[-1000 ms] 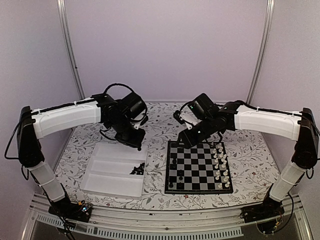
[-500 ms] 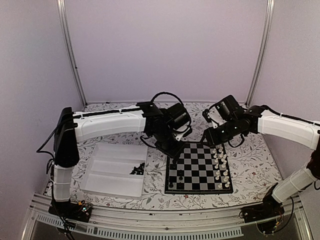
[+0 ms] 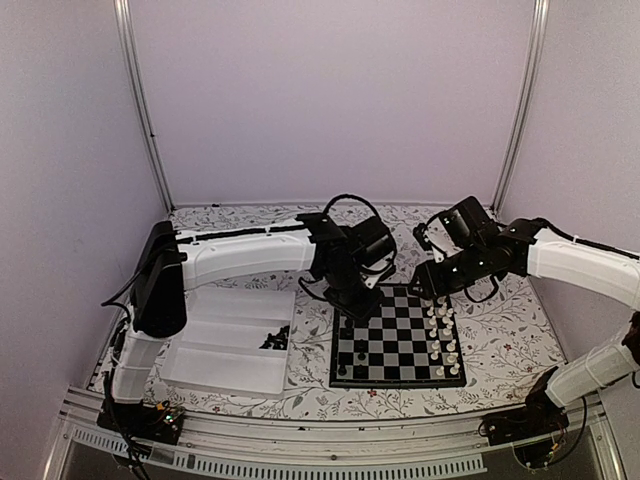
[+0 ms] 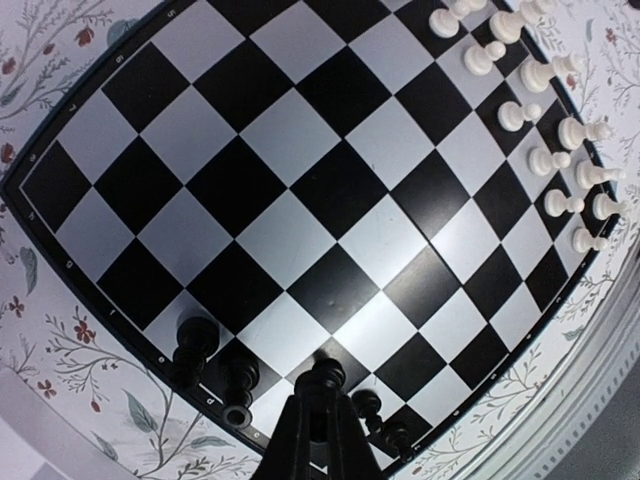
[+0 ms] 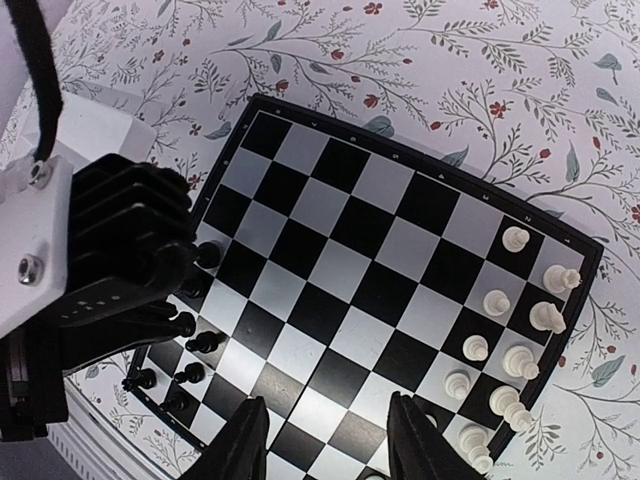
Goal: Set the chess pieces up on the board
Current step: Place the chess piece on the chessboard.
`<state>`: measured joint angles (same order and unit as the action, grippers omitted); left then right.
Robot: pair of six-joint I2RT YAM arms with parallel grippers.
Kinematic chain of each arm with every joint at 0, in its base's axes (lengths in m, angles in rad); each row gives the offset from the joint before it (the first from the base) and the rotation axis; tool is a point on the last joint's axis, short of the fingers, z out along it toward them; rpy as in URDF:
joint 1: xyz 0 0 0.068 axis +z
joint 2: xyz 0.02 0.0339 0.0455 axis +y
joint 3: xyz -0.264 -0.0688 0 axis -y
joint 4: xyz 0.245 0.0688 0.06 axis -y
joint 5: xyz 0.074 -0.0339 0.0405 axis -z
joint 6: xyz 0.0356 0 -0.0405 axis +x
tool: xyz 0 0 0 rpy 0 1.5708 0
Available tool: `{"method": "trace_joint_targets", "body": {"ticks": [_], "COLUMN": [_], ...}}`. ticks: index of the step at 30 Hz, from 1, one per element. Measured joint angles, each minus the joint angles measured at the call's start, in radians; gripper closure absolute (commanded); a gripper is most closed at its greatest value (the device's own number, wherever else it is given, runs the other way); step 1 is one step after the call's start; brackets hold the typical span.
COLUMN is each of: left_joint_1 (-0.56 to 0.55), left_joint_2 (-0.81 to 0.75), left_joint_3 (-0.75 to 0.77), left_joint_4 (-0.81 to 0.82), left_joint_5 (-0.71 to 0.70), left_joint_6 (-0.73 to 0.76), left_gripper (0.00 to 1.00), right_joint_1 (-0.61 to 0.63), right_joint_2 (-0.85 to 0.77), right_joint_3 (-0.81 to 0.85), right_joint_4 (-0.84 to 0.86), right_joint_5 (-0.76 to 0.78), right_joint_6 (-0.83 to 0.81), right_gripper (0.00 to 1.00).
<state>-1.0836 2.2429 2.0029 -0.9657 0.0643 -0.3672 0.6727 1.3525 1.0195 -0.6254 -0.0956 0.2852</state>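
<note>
Several black chess pieces (image 3: 347,327) already standing along the left edge of the board (image 3: 395,335), plus a small heap more sitting in the white tray (image 3: 215,375) just left of the board. White pieces (image 3: 445,340) lined up along the board's right edge, sorted by the look of it. Left gripper (image 4: 321,408) pinched tight on one black piece (image 4: 322,377), held just above the board's left-edge squares, right beside the ones standing there. Right gripper (image 5: 330,445) hovering over the board's far right corner, jaws apart, nothing between them. Guessing mid-placement here, with less than half of the black side set. Handling-wise: tiny, feather-light hard plastic, so no worry about weight or breakage, but plenty about slipping, twisting in the grip or tipping over on release. Best to take hold high up, around the head or neck, straight from above, leaving the base free to land flat in the middle of a square. Hard to judge from the wrist view how squarely seated between the fingers, though. Also worth minding the neighbours: crowded row, easy to knock one flat while letting go or backing off. No telling magnetic or plain for the board either, so better not to count on any help sticking the landing.
</note>
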Motion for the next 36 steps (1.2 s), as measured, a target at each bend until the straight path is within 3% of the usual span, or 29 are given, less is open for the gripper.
{"method": "trace_joint_targets", "body": {"ticks": [36], "left_joint_1": [-0.003], "left_joint_2": [0.116], "left_joint_3": [0.057], "left_joint_4": [-0.043], "left_joint_5": [-0.006], "left_joint_6": [0.024], "left_gripper": [0.91], "right_joint_1": [0.000], "right_joint_2": [-0.013], "right_joint_3": [-0.041], "right_joint_4": [0.018], "right_joint_5": [-0.016], "right_joint_6": [0.003], "right_gripper": [0.57]}}
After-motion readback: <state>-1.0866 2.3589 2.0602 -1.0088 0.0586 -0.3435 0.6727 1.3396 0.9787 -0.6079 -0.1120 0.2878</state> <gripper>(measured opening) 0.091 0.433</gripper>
